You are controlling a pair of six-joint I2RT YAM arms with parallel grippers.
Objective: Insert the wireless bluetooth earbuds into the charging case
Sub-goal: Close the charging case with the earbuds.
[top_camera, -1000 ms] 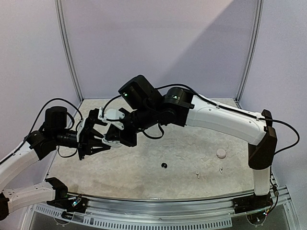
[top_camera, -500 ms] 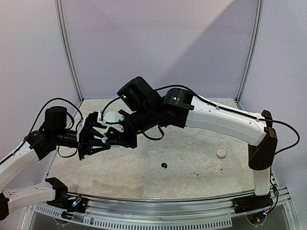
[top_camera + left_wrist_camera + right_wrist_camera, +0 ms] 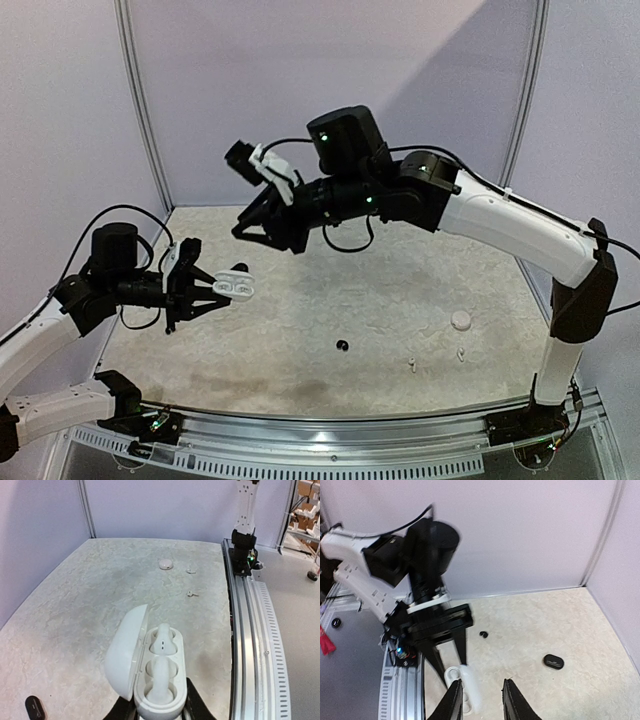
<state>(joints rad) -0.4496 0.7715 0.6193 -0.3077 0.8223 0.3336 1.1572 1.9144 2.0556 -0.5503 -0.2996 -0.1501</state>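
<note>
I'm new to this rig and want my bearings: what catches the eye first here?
The left gripper holds an open white charging case, two white buds seated inside, above the table at left. The right gripper hangs open and empty above it; loose earbuds lie on the table, near right.

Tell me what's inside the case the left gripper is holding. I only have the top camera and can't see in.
Observer: In the left wrist view the white case is open with its lid tipped left, and a white earbud sits in its far socket.
Operator: And the near socket?
Observer: A white shape fills it. I can't tell whether it's fully seated.
Operator: Is the right gripper carrying anything?
Observer: No. Its own wrist view shows the right gripper with its fingers apart and nothing between them.
</note>
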